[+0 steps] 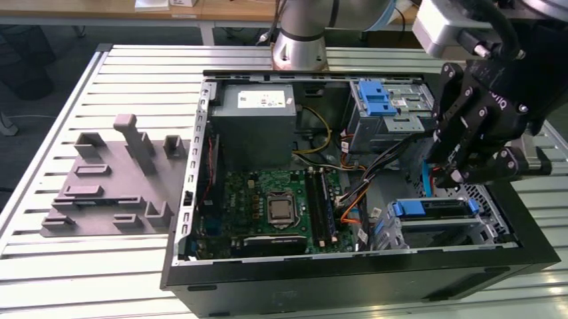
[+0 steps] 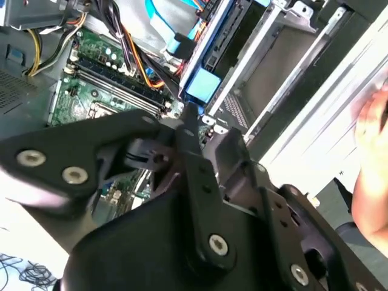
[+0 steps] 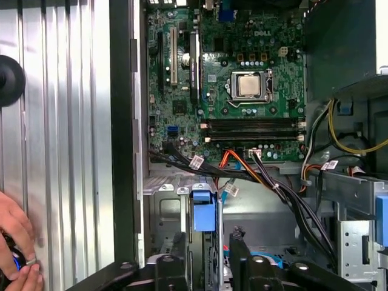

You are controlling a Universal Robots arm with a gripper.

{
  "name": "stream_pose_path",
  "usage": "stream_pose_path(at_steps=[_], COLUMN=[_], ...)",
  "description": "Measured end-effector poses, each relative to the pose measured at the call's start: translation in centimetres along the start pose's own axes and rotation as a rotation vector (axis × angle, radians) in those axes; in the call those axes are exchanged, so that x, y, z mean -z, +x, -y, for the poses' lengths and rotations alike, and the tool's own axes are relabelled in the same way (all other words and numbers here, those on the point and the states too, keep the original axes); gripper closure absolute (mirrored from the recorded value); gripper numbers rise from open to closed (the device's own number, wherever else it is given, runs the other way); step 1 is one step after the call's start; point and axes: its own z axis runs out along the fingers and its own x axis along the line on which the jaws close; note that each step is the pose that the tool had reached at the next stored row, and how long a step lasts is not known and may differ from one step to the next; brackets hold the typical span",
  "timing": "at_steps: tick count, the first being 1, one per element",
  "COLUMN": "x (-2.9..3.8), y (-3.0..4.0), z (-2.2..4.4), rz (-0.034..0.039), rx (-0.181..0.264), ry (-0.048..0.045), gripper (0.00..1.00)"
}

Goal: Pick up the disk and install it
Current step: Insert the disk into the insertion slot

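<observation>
Gripper (image 1: pixel 441 174) hovers over the right drive bay, state indeterminate; disk (image 1: pixel 429 208) sits in bay, installation apparently near complete.

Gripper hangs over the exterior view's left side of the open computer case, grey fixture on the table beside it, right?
No: the exterior view shows the gripper over that view's right side of the computer case. The grey fixture does lie on the table beside it.

The arm (image 1: pixel 306 30) rises at the exterior view's top centre. Its black claw (image 1: pixel 461 169) hangs at the right of the frame, fingers (image 1: pixel 448 126) pointing down, drawn close together.
</observation>
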Motion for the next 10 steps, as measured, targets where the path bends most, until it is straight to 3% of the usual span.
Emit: stream_pose_path(at_steps=[1,2,5,10], x=[-0.17,-0.35,-0.88,-1.39], y=[0.0,0.0,-0.01,-0.01], z=[0.0,0.0,0.01,0.01], rz=[-0.0001,-0.0002,-0.0001,-0.0002], rx=[0.0,0.0,0.0,0.0], ry=[0.0,0.0001,0.0003,0.0004], gripper=[0.64,0.64,0.82,0.89])
